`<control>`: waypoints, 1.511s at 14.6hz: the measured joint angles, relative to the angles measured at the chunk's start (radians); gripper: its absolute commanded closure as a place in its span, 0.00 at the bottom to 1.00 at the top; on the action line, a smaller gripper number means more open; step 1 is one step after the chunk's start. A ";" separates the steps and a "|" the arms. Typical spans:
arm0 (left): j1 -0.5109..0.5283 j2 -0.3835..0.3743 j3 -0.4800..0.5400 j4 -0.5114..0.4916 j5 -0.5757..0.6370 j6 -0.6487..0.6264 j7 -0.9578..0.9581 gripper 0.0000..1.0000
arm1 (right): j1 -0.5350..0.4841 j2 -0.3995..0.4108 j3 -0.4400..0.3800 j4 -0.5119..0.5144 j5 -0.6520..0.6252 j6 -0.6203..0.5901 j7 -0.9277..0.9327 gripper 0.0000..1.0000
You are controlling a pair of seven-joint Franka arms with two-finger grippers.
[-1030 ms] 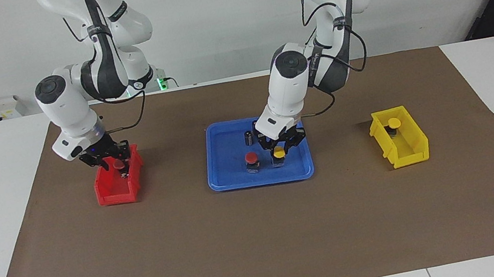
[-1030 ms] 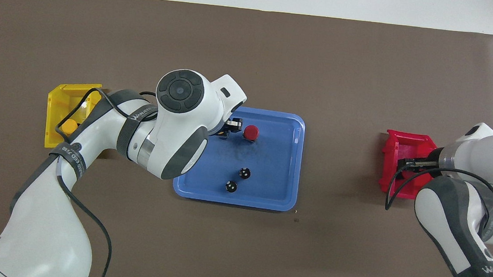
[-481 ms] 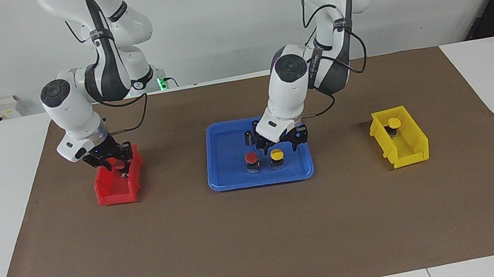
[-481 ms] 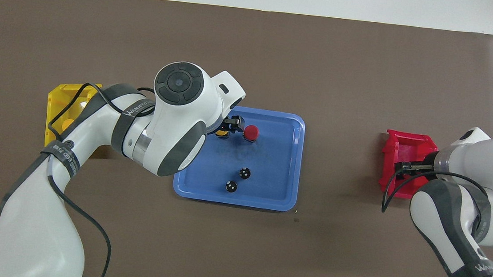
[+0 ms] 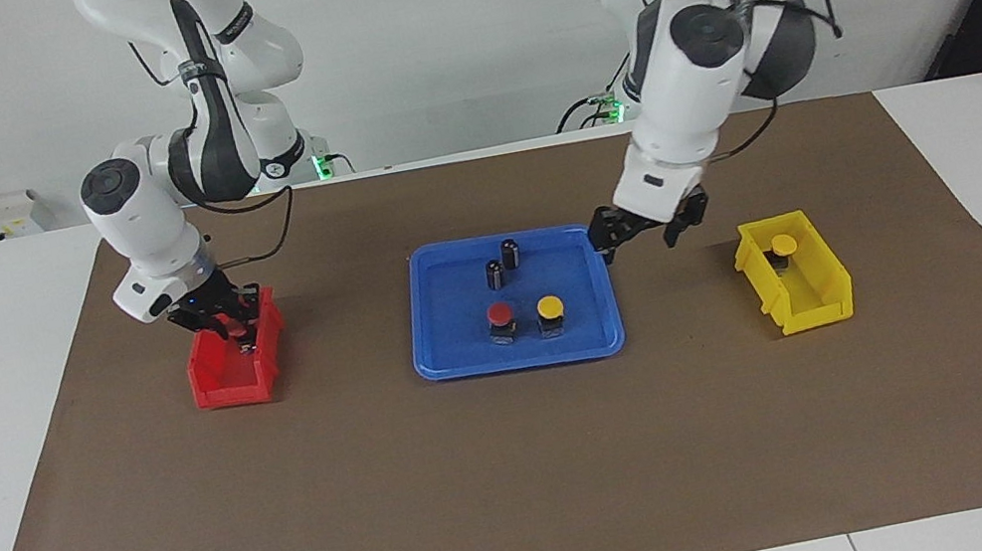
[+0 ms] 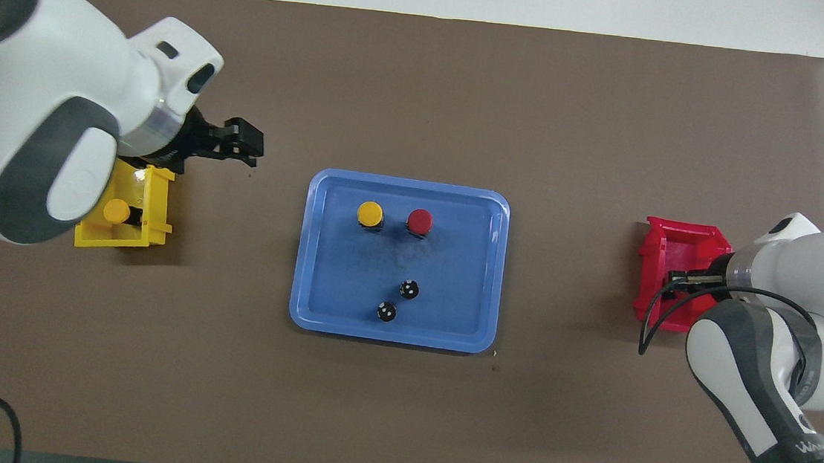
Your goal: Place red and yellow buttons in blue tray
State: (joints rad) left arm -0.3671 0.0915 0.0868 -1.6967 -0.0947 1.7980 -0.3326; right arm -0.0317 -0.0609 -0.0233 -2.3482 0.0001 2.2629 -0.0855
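Observation:
The blue tray (image 5: pixel 521 357) (image 6: pixel 391 339) holds a red button (image 5: pixel 499 315) (image 6: pixel 420 221) and a yellow button (image 5: pixel 549 308) (image 6: pixel 370 214) side by side. A second yellow button (image 5: pixel 783 244) (image 6: pixel 115 211) sits in the yellow bin (image 5: pixel 816 314) (image 6: pixel 152 236). My left gripper (image 5: pixel 639 244) (image 6: pixel 248 142) hangs open and empty in the air between the tray and the yellow bin. Down in the red bin (image 5: pixel 223 388) (image 6: pixel 669 235), my right gripper (image 5: pixel 233 327) (image 6: pixel 673 278) is shut on another red button (image 5: pixel 235 331).
Two dark capless cylinders (image 5: pixel 509 253) (image 6: pixel 409 289) stand in the tray, nearer to the robots than the buttons. A brown mat (image 5: pixel 527 481) covers the table under the tray and both bins.
My left gripper opened, left the yellow button in the tray, rose and swung toward the yellow bin. My right gripper closed on the red button in the red bin.

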 measured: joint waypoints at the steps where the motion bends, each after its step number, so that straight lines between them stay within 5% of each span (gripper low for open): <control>1: 0.055 -0.021 0.002 0.000 0.002 -0.017 0.070 0.00 | 0.000 0.001 0.000 0.034 0.000 -0.052 0.000 0.81; 4: 0.194 -0.056 0.005 -0.010 0.033 -0.035 0.298 0.00 | 0.010 0.012 0.006 0.227 0.000 -0.281 0.000 0.81; 6: 0.253 -0.060 0.004 -0.047 0.037 0.005 0.352 0.09 | 0.052 0.043 0.009 0.381 0.002 -0.407 0.050 0.81; 10: 0.277 -0.061 -0.002 -0.191 0.037 0.140 0.365 0.25 | 0.225 0.157 0.015 0.610 0.060 -0.434 0.317 0.84; 16: 0.276 -0.052 -0.012 -0.375 0.038 0.291 0.366 0.25 | 0.484 0.324 0.019 0.637 0.065 -0.251 0.666 0.84; 22: 0.278 -0.054 -0.011 -0.429 0.038 0.304 0.366 0.25 | 0.497 0.361 0.010 0.560 0.051 -0.167 0.689 0.83</control>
State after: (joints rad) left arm -0.0891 0.0376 0.0757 -2.1259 -0.0570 2.1018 0.0332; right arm 0.4649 0.2998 -0.0134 -1.7878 0.0516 2.0957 0.6032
